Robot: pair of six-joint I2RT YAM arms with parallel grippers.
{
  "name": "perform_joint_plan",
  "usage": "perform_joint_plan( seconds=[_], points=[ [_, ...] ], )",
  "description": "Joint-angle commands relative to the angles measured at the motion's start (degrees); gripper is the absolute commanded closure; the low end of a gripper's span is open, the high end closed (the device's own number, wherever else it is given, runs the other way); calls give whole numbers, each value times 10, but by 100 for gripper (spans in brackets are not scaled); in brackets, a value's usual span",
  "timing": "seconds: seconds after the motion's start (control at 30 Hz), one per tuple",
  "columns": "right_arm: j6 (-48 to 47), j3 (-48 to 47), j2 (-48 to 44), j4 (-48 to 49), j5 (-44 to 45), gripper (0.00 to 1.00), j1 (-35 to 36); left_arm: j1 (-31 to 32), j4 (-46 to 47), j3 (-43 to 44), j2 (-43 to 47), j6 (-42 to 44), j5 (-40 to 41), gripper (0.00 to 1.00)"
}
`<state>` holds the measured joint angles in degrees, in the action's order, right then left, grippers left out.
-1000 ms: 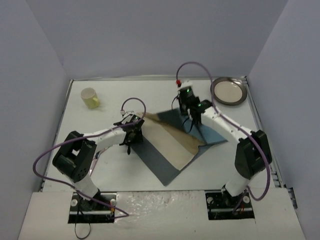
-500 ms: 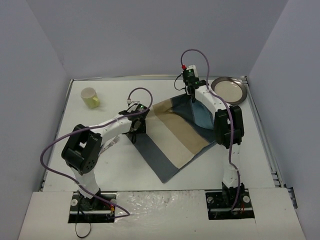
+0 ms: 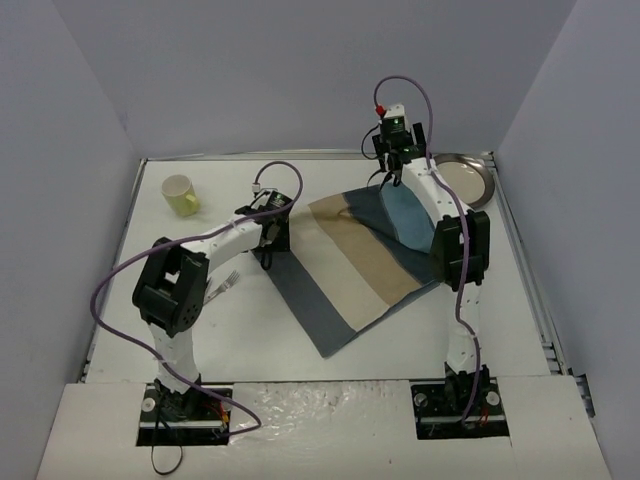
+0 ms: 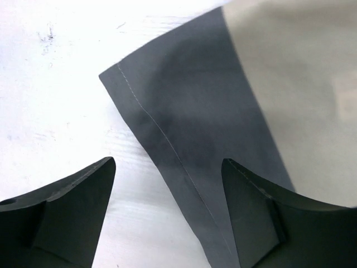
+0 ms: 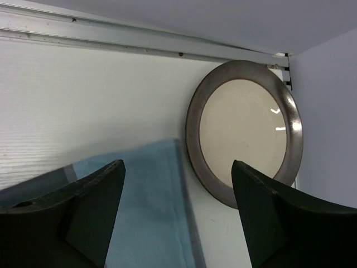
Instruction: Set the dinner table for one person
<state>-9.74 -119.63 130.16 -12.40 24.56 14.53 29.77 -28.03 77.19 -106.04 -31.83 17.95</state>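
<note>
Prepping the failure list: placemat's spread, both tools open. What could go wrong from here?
1. The plate sits in the far corner, close beside the blue end of the placemat; the right tool reaching for it could drag the cloth.
2. The fork lies beside the left arm; a low sweep may knock it.
3. The placemat lies diagonal to the dinner table edges, so the setting may end up crooked.

On the dinner table (image 3: 250,335), cup (image 3: 180,195) left, placemat (image 3: 350,265) centre, plate (image 3: 478,186) far right.
</note>
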Motion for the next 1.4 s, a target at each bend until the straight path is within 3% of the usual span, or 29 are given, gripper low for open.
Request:
perform_joint_plan(
  seconds=[0.0,0.27,0.57,0.77,1.0,1.37],
  points=[
    [38,70,-134,24,-29,23,-5,43,10,11,84,-16,-28,20],
    [223,388,-365,57,-195,24,12,108,33,-23,40,-68,-71,18],
    [274,602,-459,111,-286,23,39,117,32,-27,-18,-71,-64,19],
    [300,678,-453,115,-299,23,115,97,-29,-43,-32,-63,-22,22],
    [353,745,-404,156,-335,23,182,22,-56,-37,-45,-46,-8,23],
    [381,661,-289,194,-460,21,327,-67,-72,80,-83,17,7,23]
  ],
)
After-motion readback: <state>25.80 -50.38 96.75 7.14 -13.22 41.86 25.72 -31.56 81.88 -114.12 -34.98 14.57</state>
